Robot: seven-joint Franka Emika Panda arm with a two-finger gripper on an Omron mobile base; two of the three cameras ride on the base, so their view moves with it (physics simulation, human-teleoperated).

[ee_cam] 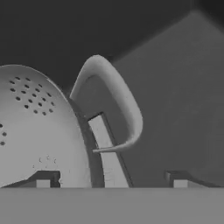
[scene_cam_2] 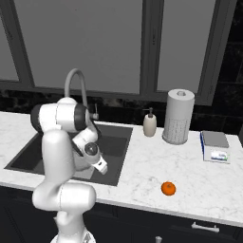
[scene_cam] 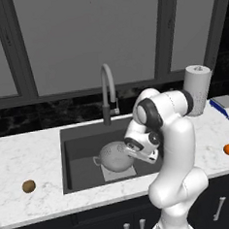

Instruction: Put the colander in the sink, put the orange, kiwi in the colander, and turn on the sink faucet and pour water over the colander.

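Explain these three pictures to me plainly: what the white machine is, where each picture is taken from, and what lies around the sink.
The white machine is a robot arm in a simulated kitchen. Two pictures come from cameras behind it, left and right; the third looks along its hand.

In the hand picture its two finger tips stand apart, either side of a loop handle of the colander, closed on nothing.

The colander sits in the sink, below the faucet. The kiwi lies on the counter on one side, the orange on the other, near a soap dispenser, paper towel roll and scale.

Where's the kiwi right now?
In the left base view, the kiwi sits on the marble counter left of the sink, near the front edge.
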